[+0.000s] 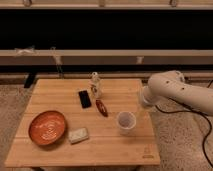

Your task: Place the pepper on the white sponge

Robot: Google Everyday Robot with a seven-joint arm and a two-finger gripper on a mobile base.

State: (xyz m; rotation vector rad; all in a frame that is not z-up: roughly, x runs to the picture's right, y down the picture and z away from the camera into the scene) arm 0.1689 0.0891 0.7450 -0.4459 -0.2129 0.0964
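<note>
The pepper is slim, dark red and glossy, and lies on the wooden table near its middle, just right of a black phone. The white sponge is a small off-white block near the front of the table, right of the orange plate. My gripper is at the end of the white arm, at the table's right edge, right of the pepper and above-right of the white cup. It is apart from both the pepper and the sponge.
An orange plate sits at the front left. A black phone and a small white bottle are behind the pepper. A white cup stands right of centre. A low wall and rails run behind the table.
</note>
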